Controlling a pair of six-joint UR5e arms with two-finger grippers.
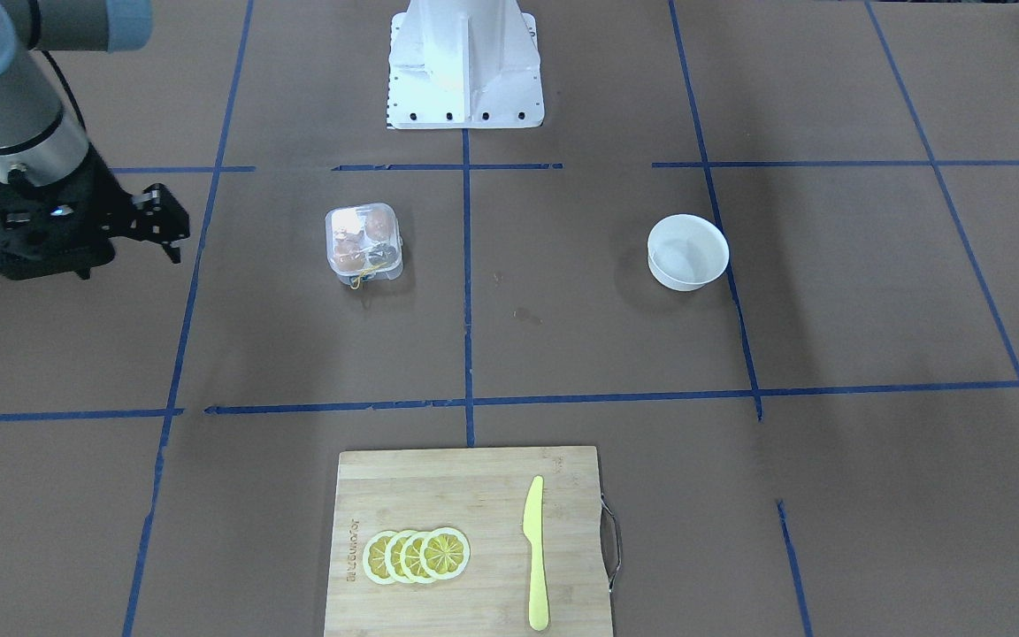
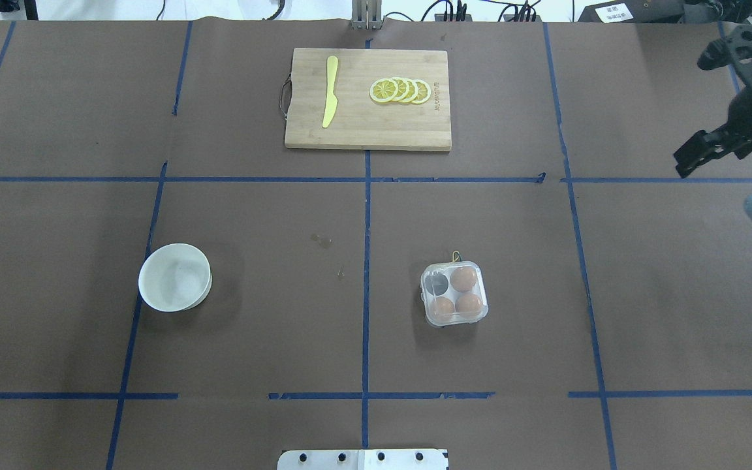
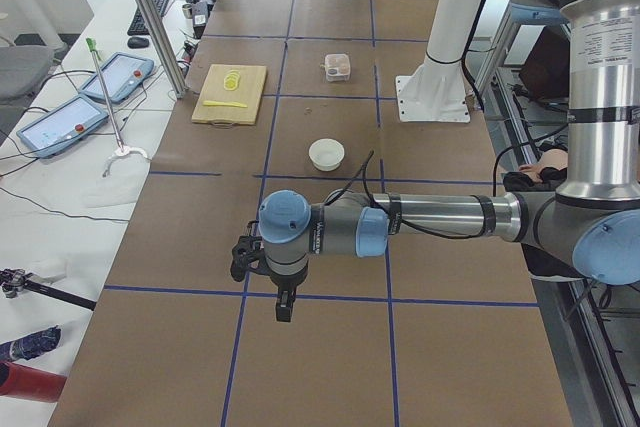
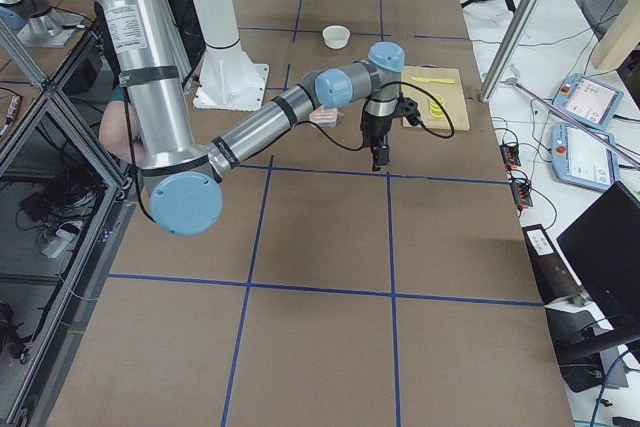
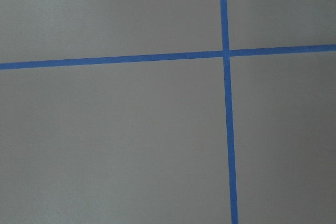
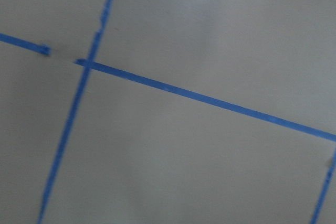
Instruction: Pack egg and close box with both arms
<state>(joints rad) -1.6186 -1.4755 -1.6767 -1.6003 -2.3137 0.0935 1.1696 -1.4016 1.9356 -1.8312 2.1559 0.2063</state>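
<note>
The box sat on the desk with three cups filled and one bare. The eggs lay inside it. We could not tell whether the clear lid was latched. The right pincer and the left pincer hung well apart from the box, and we could not tell whether either was spread or pressed together. We judged the shell brittle and slick, best cradled lightly across its middle. The thin lid looked likely to flex, so we would press near its edges.

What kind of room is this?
Probably a robot lab: a left arm and a right arm reach over a table gridded with blue tape, with control tablets on a side bench.
</note>
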